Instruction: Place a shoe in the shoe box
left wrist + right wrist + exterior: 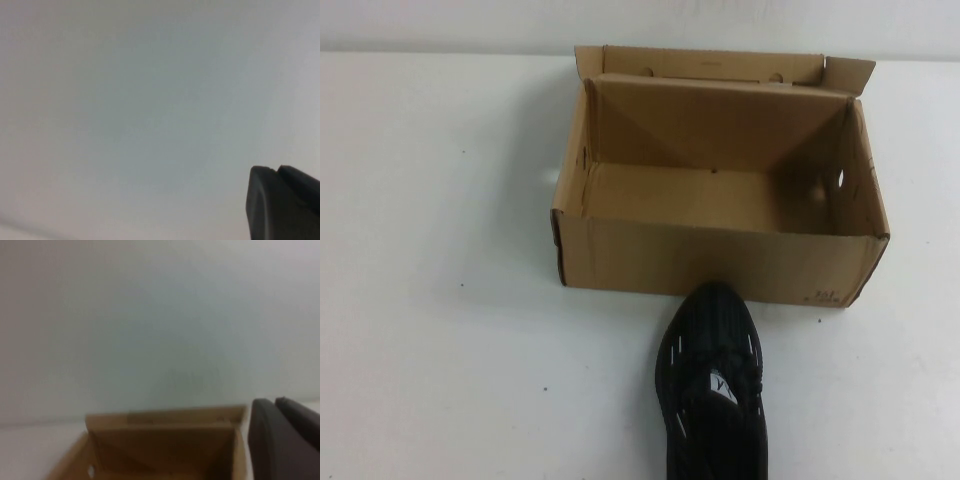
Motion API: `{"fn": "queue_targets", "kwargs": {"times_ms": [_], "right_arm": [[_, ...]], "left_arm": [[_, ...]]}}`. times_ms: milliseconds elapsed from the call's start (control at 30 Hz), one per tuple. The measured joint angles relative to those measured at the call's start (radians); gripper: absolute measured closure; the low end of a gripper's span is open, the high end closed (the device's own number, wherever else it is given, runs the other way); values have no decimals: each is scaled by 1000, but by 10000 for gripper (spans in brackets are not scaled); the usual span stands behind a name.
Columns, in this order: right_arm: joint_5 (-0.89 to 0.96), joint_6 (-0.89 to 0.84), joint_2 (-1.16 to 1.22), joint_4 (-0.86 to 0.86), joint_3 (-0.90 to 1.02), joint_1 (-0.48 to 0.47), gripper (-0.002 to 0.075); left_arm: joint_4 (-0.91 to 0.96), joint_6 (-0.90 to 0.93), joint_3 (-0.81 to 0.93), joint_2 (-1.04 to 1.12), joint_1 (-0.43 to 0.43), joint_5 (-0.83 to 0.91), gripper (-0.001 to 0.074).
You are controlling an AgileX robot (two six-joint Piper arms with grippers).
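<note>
While both arms sit out of the high view, we see a white table (440,300) with one shoe box (720,262), lid open, nothing inside. One shoe (713,390) lies outside, toe touching its near wall. Left gripper (282,202) pressed together over bare surface; right gripper (285,440) pressed together, facing the box.

The shoe box (720,262) is showing plain brown cardboard inside and out, with small dark print at the near right corner of its front wall. The sneaker (712,395) is showing black, with short silver-white dashes along its sides and a white tongue label, on a white table (450,330).
</note>
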Motion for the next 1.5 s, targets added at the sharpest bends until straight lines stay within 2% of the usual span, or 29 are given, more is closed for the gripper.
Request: {"fn": "queue_targets", "kwargs": {"times_ms": [167, 333, 433, 567, 667, 733, 867, 1000, 1100, 1233, 1333, 1500], "right_arm": [[155, -97, 115, -20, -2, 0, 742], [328, -139, 200, 88, -2, 0, 742], [453, -253, 280, 182, -14, 0, 742], [644, -474, 427, 296, -94, 0, 742], [707, -547, 522, 313, -169, 25, 742], [707, -585, 571, 313, -208, 77, 742], [705, -594, 669, 228, -247, 264, 742], [682, -458, 757, -26, -256, 477, 742], [625, -392, 801, -147, -262, 589, 742], [527, -368, 845, -207, -265, 684, 733], [494, -371, 881, -212, -265, 709, 664], [478, -410, 928, -184, -265, 714, 438]], "left_arm": [[13, 7, 0, 53, 0, 233, 738], [-1, 13, 0, 61, 0, 391, 738], [-25, 71, 0, 63, 0, 488, 738], [-188, 342, 0, 65, 0, 565, 738], [-369, 548, -2, 80, 0, 608, 738], [-475, 643, -7, 113, 0, 645, 738], [-618, 789, -47, 199, 0, 745, 738], [-646, 854, -132, 278, 0, 853, 738], [-645, 864, -206, 328, 0, 919, 738], [-648, 872, -275, 377, 0, 969, 738], [-652, 873, -290, 403, 0, 991, 738], [-666, 875, -290, 414, 0, 1025, 738]]}}
